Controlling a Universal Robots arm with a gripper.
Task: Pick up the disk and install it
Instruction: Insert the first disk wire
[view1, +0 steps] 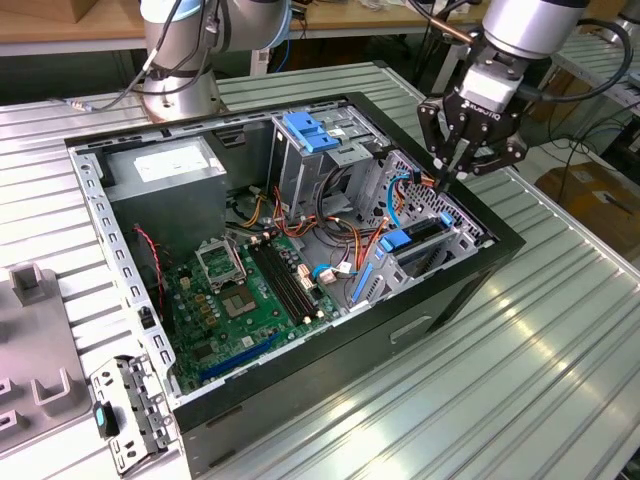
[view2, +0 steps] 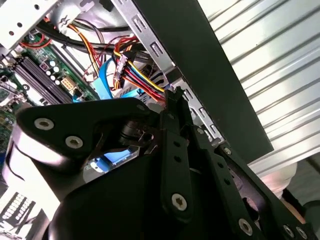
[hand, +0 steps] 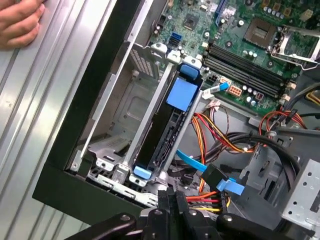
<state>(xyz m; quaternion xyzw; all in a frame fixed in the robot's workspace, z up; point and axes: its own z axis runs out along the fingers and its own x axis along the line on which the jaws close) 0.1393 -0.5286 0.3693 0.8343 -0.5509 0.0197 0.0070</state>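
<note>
Gripper (view1: 446, 178) at upper right, fingers pinched together, holding a cable, above bundled cables (view1: 398, 192). Disk (hand: 167, 131) seated upright in bay beside motherboard (view1: 245, 290). Hand (hand: 19, 21) cut off at upper left.

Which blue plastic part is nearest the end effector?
The blue tab on the disk seated in the bay below the end effector, not the blue handle on the tall cage.

Robotics lab, open computer case (view1: 470, 290) on ribbed aluminium table (view1: 520, 400), wooden benches (view1: 60, 30) behind
</note>
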